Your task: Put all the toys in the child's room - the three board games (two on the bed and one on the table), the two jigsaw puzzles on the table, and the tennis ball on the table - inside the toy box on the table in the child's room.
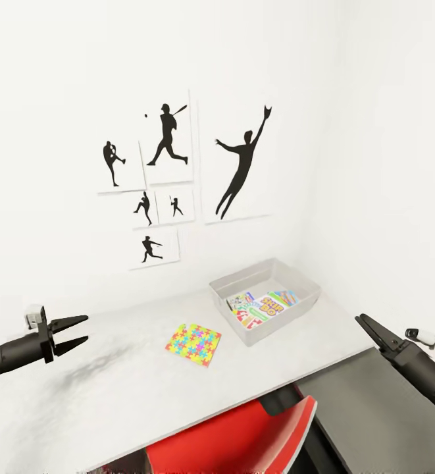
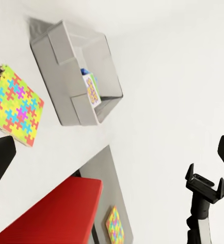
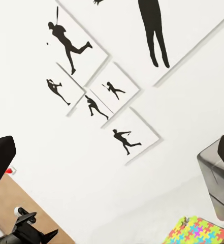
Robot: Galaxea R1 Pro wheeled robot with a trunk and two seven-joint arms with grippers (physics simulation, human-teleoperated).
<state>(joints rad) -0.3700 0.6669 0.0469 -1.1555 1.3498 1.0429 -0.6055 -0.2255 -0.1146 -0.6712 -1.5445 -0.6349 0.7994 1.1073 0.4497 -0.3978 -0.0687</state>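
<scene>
One jigsaw puzzle [image 1: 193, 343] [image 2: 14, 109] [image 3: 198, 233] lies flat on the pale grey part of the table [image 1: 112, 388]. Right of it stands the grey toy box [image 1: 247, 282] [image 2: 66, 76], with colourful board games [image 1: 263, 306] [image 2: 91, 89] inside. A second jigsaw puzzle [image 2: 114, 226] rests on the table's dark grey section [image 1: 375, 408]. My left gripper [image 1: 79, 332] hovers open over the table's left side, well left of the first puzzle. At the right, my right gripper [image 1: 368, 326] [image 2: 204, 184] is open and empty, beside the box. The tennis ball and the bed are out of view.
A red chair [image 1: 243, 434] [image 2: 56, 213] is tucked under the table's front edge. White walls close off the corner behind the table, and black baseball silhouette pictures [image 1: 168, 171] [image 3: 91, 86] hang on the back wall.
</scene>
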